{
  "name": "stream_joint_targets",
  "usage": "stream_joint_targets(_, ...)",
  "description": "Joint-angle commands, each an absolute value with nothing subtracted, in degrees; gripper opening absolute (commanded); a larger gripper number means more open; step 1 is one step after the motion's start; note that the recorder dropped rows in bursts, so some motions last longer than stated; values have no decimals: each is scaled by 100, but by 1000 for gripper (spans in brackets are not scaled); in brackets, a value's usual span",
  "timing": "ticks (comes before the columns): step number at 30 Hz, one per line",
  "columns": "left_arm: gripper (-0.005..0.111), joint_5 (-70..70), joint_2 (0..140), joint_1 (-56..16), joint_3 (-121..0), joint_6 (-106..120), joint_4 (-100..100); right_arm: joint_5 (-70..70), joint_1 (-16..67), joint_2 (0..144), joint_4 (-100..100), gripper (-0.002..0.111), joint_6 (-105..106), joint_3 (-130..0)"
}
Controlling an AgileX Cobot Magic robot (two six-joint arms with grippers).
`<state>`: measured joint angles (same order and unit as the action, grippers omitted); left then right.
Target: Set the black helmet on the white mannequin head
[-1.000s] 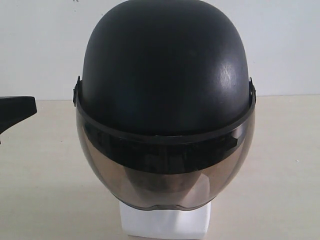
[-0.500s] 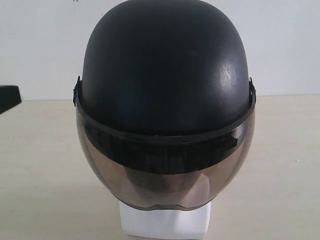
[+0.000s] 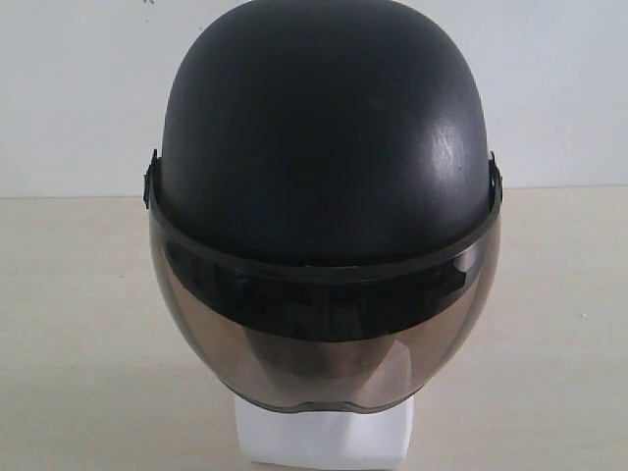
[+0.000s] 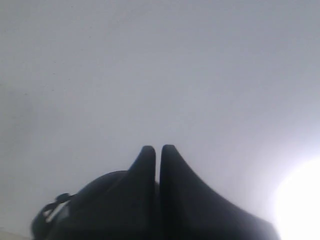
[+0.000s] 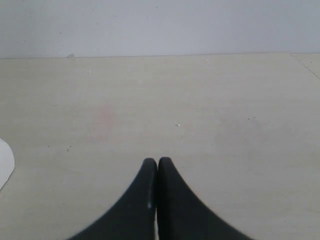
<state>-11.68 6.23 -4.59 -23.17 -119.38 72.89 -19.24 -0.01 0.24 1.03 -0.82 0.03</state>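
Helmet (image 3: 324,147) sits on head (image 3: 324,440), visor (image 3: 235,343) down in front; head stands on bench (image 3: 78,324), well clear of its far edge. Left tool (image 4: 158,148) and right tool (image 5: 157,161) both pinched together, empty.

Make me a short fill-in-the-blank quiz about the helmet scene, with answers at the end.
The black helmet sits ____ the mannequin head. Its tinted visor is flipped ____. The left gripper and right gripper are both ____. Answers: on; down; shut.
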Motion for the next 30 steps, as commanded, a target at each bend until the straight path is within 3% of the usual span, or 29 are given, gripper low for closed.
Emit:
stream_joint_targets(1,4,-818,379,-461,-2244,-10838,5760,-1903,-29,0,109,0,-93,0)
stream_joint_targets(9,4,1077,343,-461,-2241,-557,1455,-1903,-29,0,113,0,-106,0)
stream_joint_targets(13,4,1427,343,-461,-1935,2180,142,-1903,-29,0,113,0,-106,0)
stream_joint_targets(21,4,383,0,-461,-16,1196,41,-1903,-29,0,113,0,-107,0)
stream_joint_targets(24,4,1576,0,-461,0,254,41,-1903,-29,0,113,0,-107,0)
stream_joint_targets(30,4,1743,0,-461,0,259,66,-1903,-29,0,113,0,-107,0)
